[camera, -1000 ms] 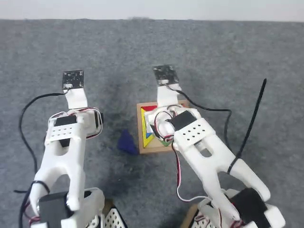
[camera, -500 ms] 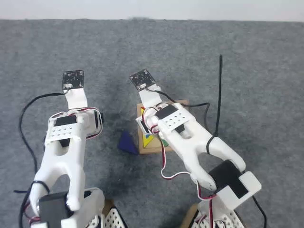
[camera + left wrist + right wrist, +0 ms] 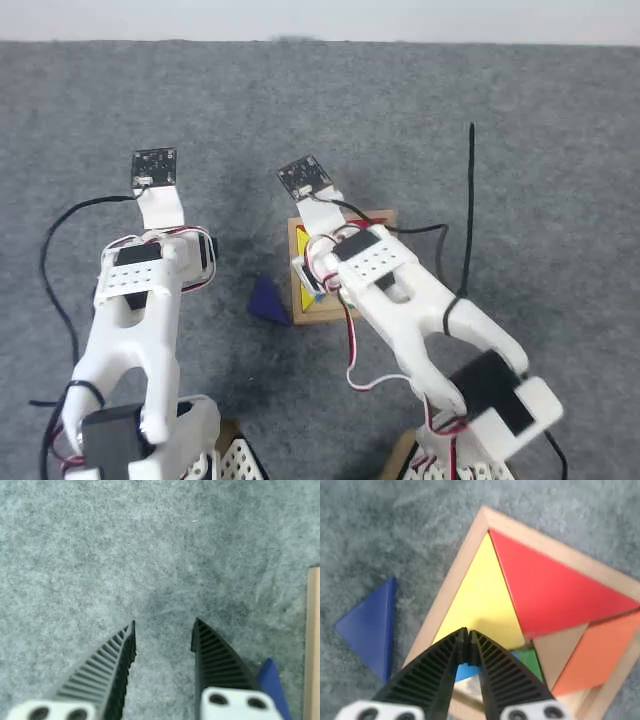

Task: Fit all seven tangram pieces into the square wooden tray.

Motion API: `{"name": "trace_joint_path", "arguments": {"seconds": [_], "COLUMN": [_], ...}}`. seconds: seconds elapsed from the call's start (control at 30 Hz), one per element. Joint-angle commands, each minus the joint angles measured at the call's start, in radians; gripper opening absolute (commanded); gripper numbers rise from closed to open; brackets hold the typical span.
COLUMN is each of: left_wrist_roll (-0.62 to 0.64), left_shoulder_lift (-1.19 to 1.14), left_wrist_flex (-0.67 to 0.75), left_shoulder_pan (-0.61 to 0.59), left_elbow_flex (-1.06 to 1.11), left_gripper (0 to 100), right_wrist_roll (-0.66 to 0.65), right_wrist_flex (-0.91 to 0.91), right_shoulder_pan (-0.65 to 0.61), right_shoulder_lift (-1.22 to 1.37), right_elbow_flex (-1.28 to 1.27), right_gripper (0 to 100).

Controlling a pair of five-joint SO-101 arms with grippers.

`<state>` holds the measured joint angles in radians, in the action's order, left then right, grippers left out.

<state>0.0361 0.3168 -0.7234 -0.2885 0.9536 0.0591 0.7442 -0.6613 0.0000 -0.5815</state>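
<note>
We find the left arm over the left part of the grey table. Its wrist view shows the left claw spread, nothing between the fingers, with bare grey surface below it.

Next to the right lies the dark blue triangle, flat on the table, outside the tray and just beside its left rim without touching it. In the left wrist view this triangle shows beside one finger, with the tray's edge beyond.

The square wooden tray sits near the table's middle, largely covered from above by the right arm. Inside it we record a yellow triangle along the left rim, a red triangle touching it, an orange piece, a green piece and a light blue piece. A tan patch lies between red and orange; we cannot tell whether it is a piece or bare tray floor.

The right claw is pressed together, gripping nothing, its tips above the yellow triangle's lower part.
</note>
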Motion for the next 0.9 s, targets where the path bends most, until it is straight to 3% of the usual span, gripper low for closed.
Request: {"name": "trace_joint_path", "arguments": {"seconds": [0.0, 0.47, 0.87], "left_wrist_roll": [0.011, 0.011, 0.011], "left_shoulder_lift": [0.003, 0.003, 0.003], "left_wrist_flex": [0.006, 0.006, 0.006], "left_shoulder_pan": [0.0, 0.0, 0.0], "left_elbow_flex": [-0.019, -0.018, -0.015], "left_gripper": [18, 18, 18], "right_wrist_roll": [0.034, 0.025, -0.017], "right_wrist_flex": [0.007, -0.058, -0.05], "right_shoulder_pan": [-0.01, 0.028, 0.122], "right_shoulder_lift": [-0.13, -0.245, -0.059], "right_elbow_flex": [-0.055, -0.066, -0.017], "right_gripper": [0.6, 0.6, 0.6]}}
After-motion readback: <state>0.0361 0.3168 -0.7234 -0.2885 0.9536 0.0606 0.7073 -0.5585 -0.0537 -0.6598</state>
